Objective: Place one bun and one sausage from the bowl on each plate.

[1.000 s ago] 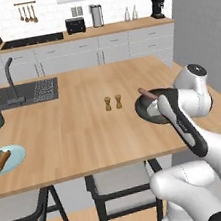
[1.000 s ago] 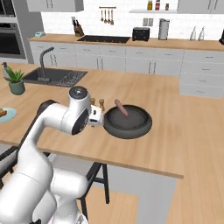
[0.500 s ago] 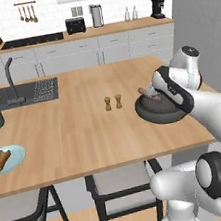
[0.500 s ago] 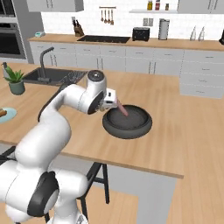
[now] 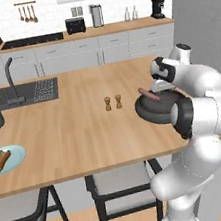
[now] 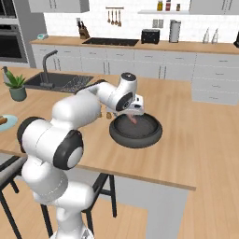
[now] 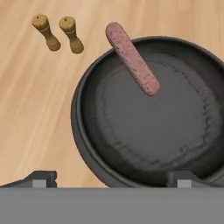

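Bowl [image 7: 87, 131] matt dark, rough inside; sausage [image 7: 131, 57] speckled, bumpy; counter [image 7: 35, 100] wood grain.

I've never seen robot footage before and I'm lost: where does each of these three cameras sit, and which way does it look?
Left base view: behind the arm's left, facing the wooden island; white arm lower right.
Right base view: behind its right; arm lower left, gripper over the shallow dark grey bowl.
Hand view: looks down along the fingertips into that bowl.
All share the bowl and the reddish-brown sausage leaning on its rim.
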